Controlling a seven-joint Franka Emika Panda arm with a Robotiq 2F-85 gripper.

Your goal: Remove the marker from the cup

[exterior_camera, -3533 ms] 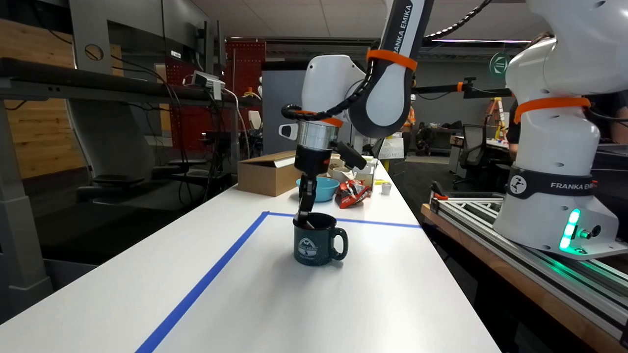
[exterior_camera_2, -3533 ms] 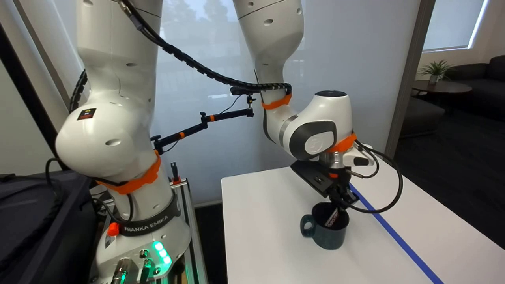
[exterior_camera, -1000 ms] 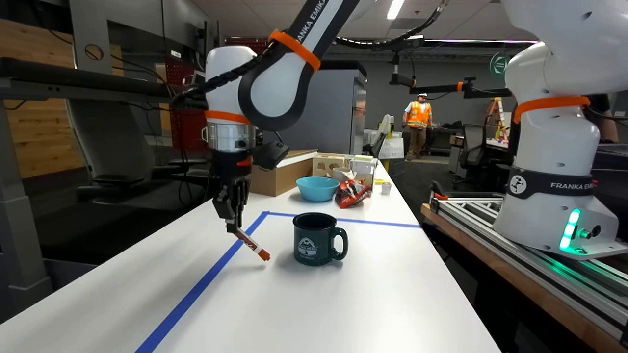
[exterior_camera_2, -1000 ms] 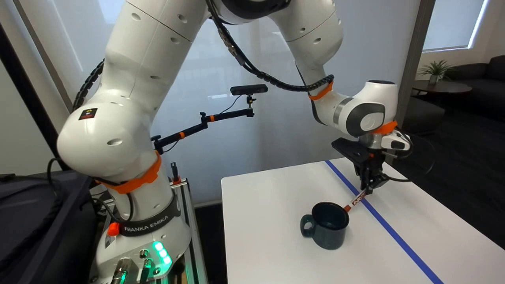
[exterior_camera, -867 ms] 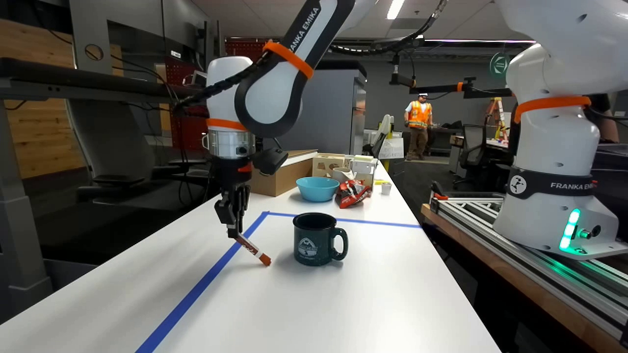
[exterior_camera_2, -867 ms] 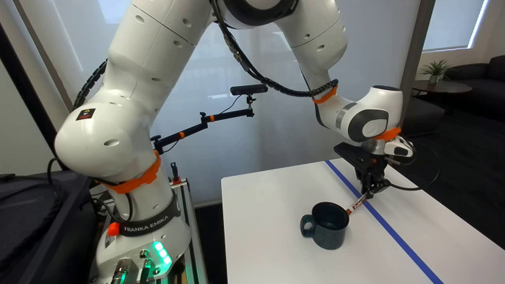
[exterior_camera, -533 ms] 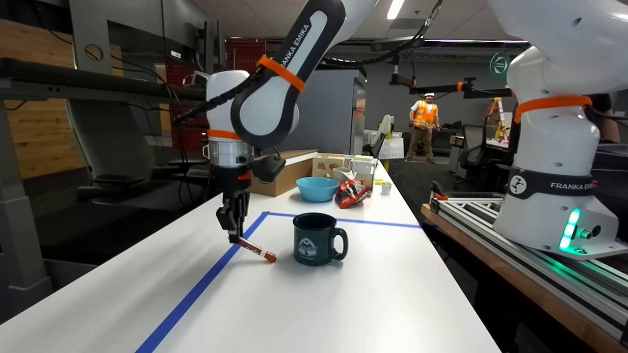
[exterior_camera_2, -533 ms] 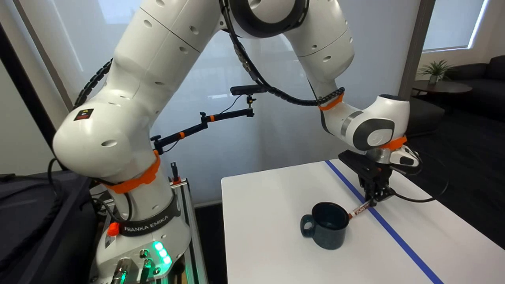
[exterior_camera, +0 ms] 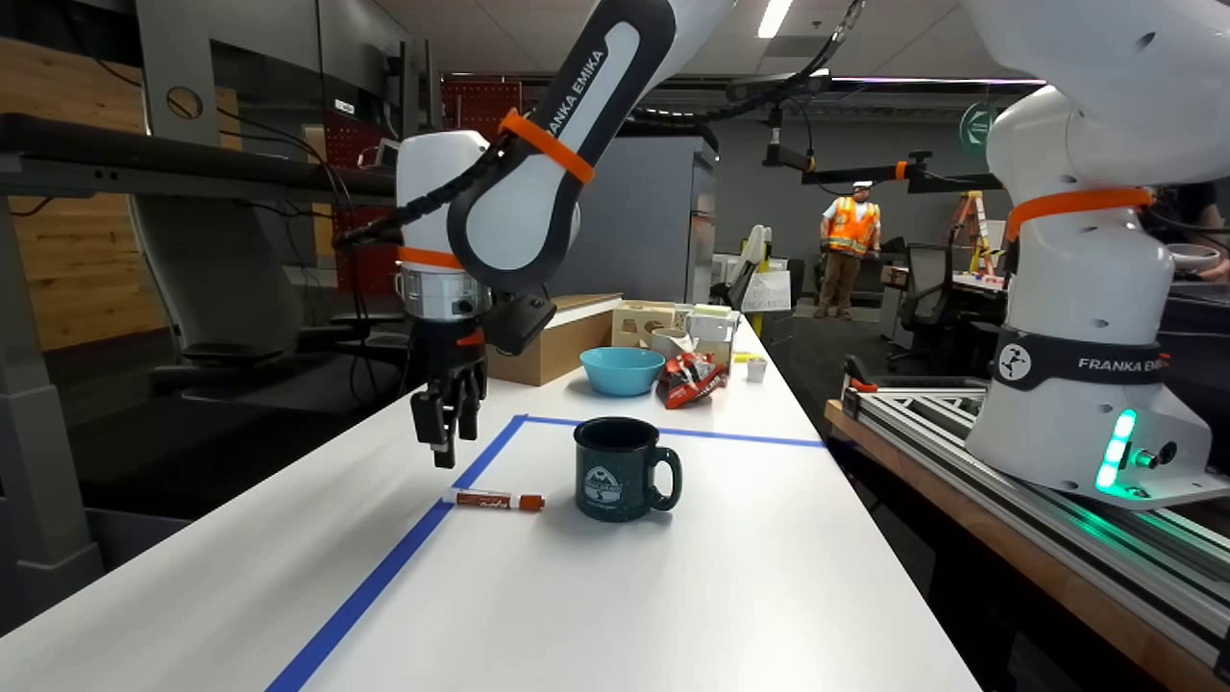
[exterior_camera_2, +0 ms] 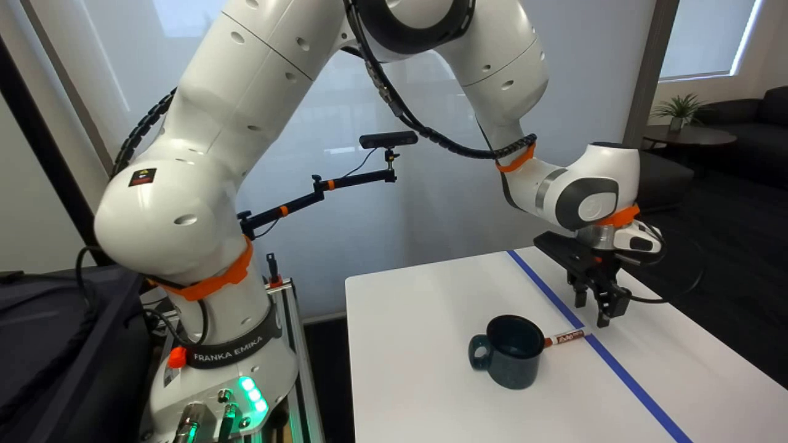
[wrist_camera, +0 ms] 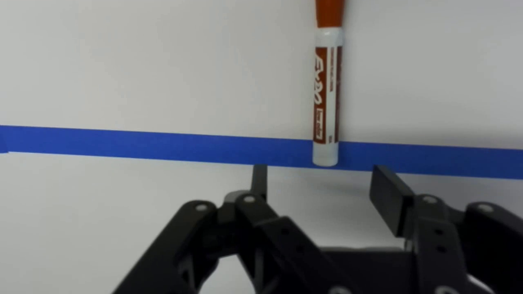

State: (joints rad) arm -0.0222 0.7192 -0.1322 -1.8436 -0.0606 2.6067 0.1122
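One marker (exterior_camera: 494, 500) is lying flat on the bench (exterior_camera: 750, 596) just beside the cup (exterior_camera: 617, 471) in an exterior view. In an exterior view, the claw (exterior_camera_2: 591, 312) is hanging above, farther from the cup. In the wrist view, its fingers (wrist_camera: 392, 204) are standing spread, pinching nothing. Only retreat is apparently remaining; the claw should be rising vertically, not nudging the marker cupward.

Exterior views: white table (exterior_camera: 730, 596) brightly lit | ceiling light (exterior_camera: 774, 17) glaring high above the mug (exterior_camera: 605, 481) | soft shadow at the mug's foot | gloom under the desk (exterior_camera: 221, 161), left of the mug | hazy reflections on the pale panel (exterior_camera_2: 431, 209) behind the mug | wrist view: greyer, fingers (wrist_camera: 390, 200) soft-edged, marker's (wrist_camera: 327, 94) fine print blurred
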